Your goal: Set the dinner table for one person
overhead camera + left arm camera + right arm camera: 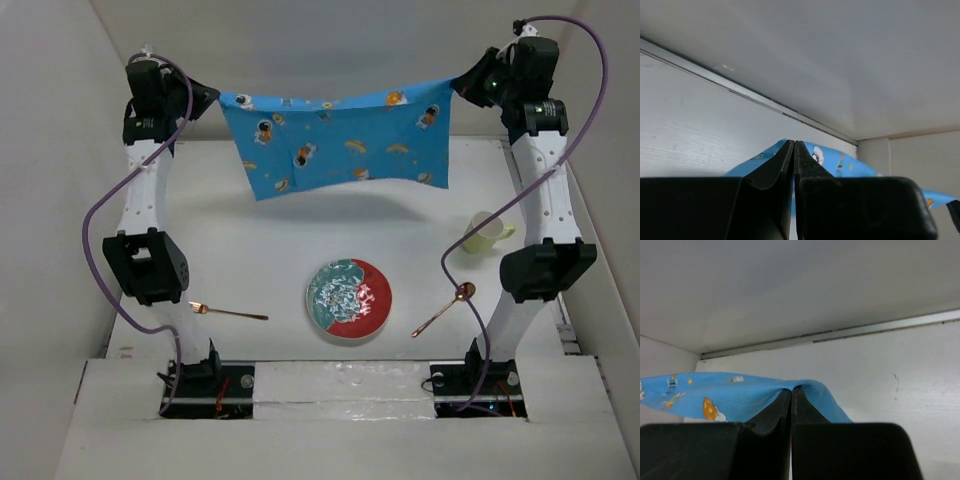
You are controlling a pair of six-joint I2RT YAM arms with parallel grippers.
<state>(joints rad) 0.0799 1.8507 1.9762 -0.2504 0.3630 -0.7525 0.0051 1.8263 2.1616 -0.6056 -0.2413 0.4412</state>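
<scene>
A blue space-print placemat hangs in the air, stretched between my two grippers above the far part of the white dinner table. My left gripper is shut on its left top corner, and the cloth shows behind the fingers in the left wrist view. My right gripper is shut on its right top corner, and the cloth drapes over the fingertips in the right wrist view. A red and teal plate lies at the near middle. A fork lies left of it, a copper spoon right of it.
A pale yellow mug stands at the right, close to the right arm. White walls enclose the table on the left, back and right.
</scene>
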